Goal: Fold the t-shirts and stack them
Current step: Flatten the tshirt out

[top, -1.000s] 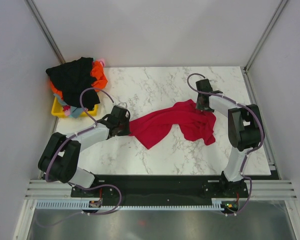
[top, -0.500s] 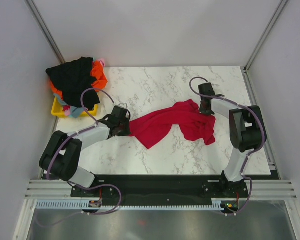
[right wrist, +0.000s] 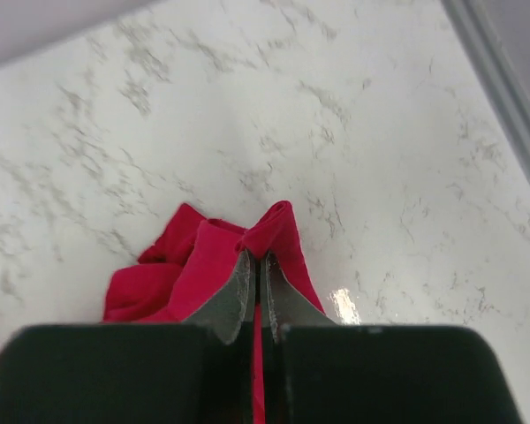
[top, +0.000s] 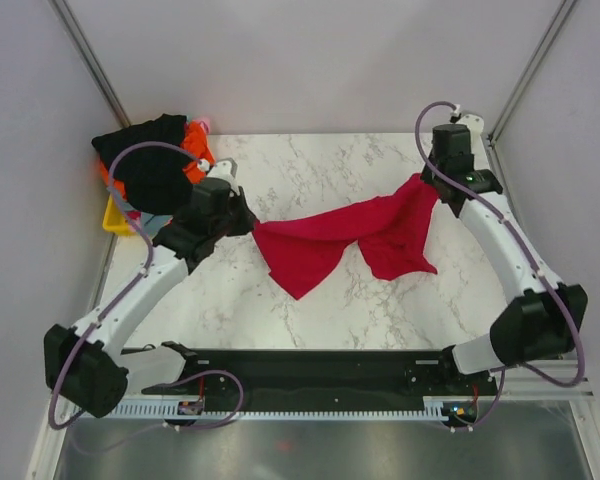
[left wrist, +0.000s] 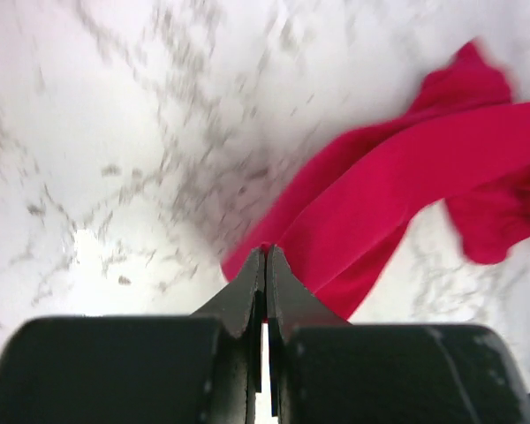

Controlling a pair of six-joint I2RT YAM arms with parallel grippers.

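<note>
Lifted and drawn apart since a moment ago, the left gripper (top: 246, 222) at nine o'clock and the right gripper (top: 432, 186) at two each pinch tight on the crimson red cloth t-shirt (top: 345, 235) — stretched over the white marble table (top: 330, 305), apparently ready for flattening.

In the top view the yellow bin (top: 113, 216) is being covered almost wholly by the heap of t-shirts (top: 190, 148) — only a corner is being left showing. Within it, orange, pink and light blue cloth is being buried under the black shirt (top: 145, 165), so the shirts cannot be counted. In the left wrist view the red shirt (left wrist: 397, 203) and the marble table (left wrist: 88, 132) are being smeared by blur, and the shirt is being cut off at the right edge. The pinched cloth is being concealed between the closed fingers of the left gripper (left wrist: 266, 252) and the right gripper (right wrist: 254, 258).
</note>
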